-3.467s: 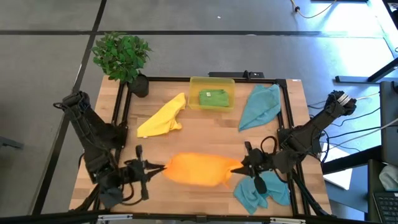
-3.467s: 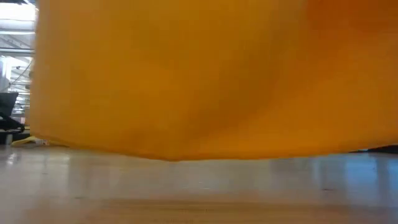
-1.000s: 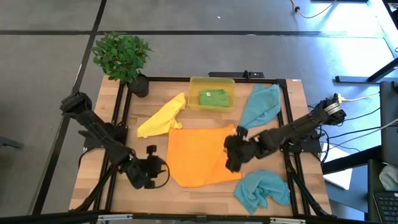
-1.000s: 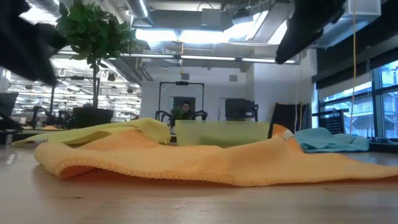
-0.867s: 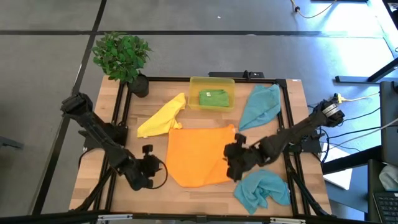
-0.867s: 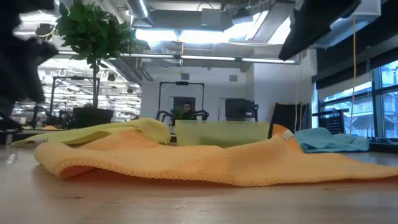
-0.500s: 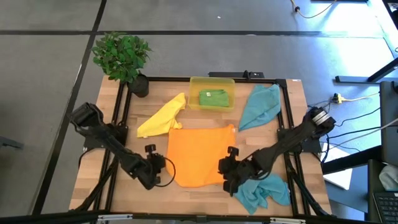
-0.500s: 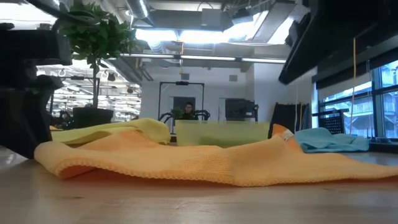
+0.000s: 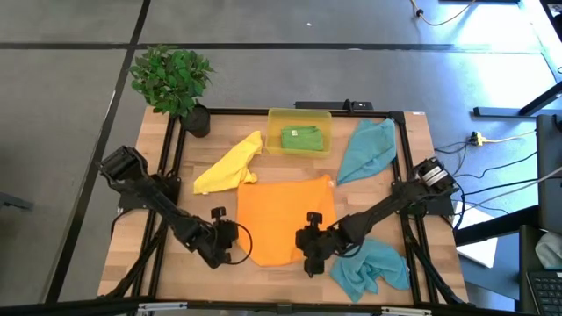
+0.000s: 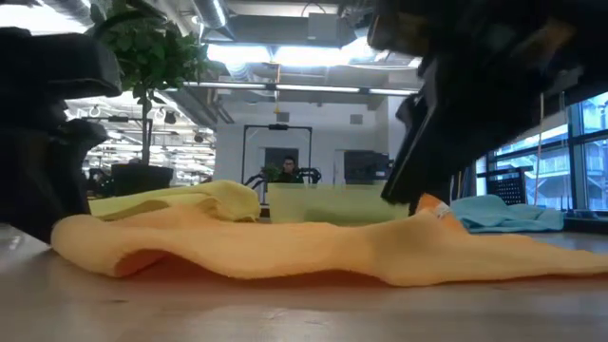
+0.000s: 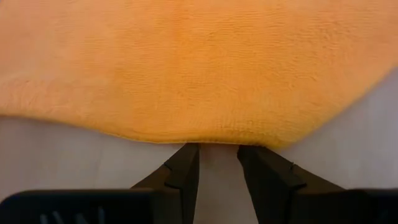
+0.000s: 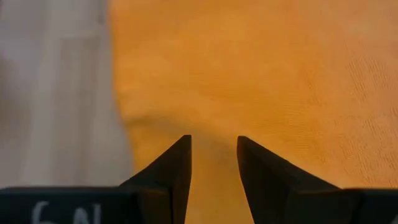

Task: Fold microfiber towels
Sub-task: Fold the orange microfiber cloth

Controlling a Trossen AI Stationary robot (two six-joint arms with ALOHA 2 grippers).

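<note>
Two grippers, parted and holding nothing: left gripper (image 9: 230,243) and right gripper (image 9: 309,248) flanking orange towel (image 9: 283,217) lower edge at frame bottom-centre. Pinching both near corners evenly, then folding upward.

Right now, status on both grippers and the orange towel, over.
Left gripper open at flat orange microfiber towel's near-left edge. Right gripper open over its near-right corner. Nothing gripped yet. Crumpled teal-blue towel beside right gripper.

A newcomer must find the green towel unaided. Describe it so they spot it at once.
Start at the potted plant at the table's far left corner, then move right along the far edge to the yellow bin. The green towel lies inside it: the only green one, and the only one not on the bare table.
</note>
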